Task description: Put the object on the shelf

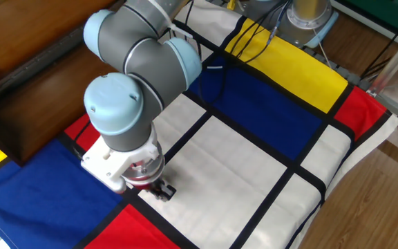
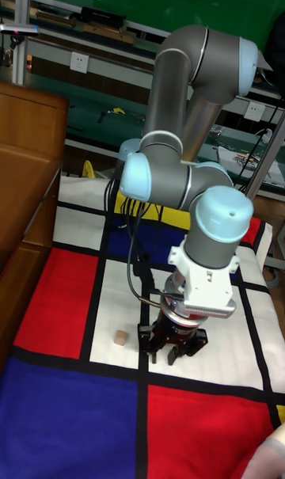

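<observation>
One tiny pale tan wooden cube [image 2: 119, 337] lies free on the white cloth square, just beside the black two-finger pincer [image 2: 172, 355], on the shelf side of it. The pincer hangs low with fingers slightly spread and empty, probably to line up for a grasp. One dark brown polished wooden shelf [image 1: 26, 83] waits well apart.

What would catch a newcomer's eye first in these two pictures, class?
The big grey and pale-blue robot arm fills the middle, its gripper pointing down at the cloth. Under it lies a tablecloth of bold red, blue, yellow and white blocks. A tiny wooden cube sits on a white block beside the gripper, apart from it.
</observation>
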Controlling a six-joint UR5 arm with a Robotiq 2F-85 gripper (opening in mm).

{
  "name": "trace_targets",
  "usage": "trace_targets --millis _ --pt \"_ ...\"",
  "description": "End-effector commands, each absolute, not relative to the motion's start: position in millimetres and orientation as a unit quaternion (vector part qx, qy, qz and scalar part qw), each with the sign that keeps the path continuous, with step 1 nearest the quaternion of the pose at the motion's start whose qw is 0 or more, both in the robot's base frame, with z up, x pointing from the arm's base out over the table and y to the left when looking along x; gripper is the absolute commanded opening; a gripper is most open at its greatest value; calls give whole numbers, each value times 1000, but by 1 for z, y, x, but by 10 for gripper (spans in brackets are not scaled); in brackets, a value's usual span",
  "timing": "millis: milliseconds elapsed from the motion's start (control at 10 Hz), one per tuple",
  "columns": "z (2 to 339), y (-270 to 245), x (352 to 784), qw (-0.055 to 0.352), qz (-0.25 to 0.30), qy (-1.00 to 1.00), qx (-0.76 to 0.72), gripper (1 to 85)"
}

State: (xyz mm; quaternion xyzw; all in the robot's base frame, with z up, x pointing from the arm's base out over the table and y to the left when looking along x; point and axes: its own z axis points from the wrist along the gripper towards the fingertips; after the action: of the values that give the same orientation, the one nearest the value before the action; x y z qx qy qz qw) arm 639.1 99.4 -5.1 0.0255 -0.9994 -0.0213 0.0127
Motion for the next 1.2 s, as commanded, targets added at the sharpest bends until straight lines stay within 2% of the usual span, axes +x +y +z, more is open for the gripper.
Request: trace_targets --millis 0,500,1100 --pt "5 90 629 23 -26 -999 31 400" --pt "18 75 618 31 -14 -998 48 427" --pt "25 36 602 23 15 -999 47 423"
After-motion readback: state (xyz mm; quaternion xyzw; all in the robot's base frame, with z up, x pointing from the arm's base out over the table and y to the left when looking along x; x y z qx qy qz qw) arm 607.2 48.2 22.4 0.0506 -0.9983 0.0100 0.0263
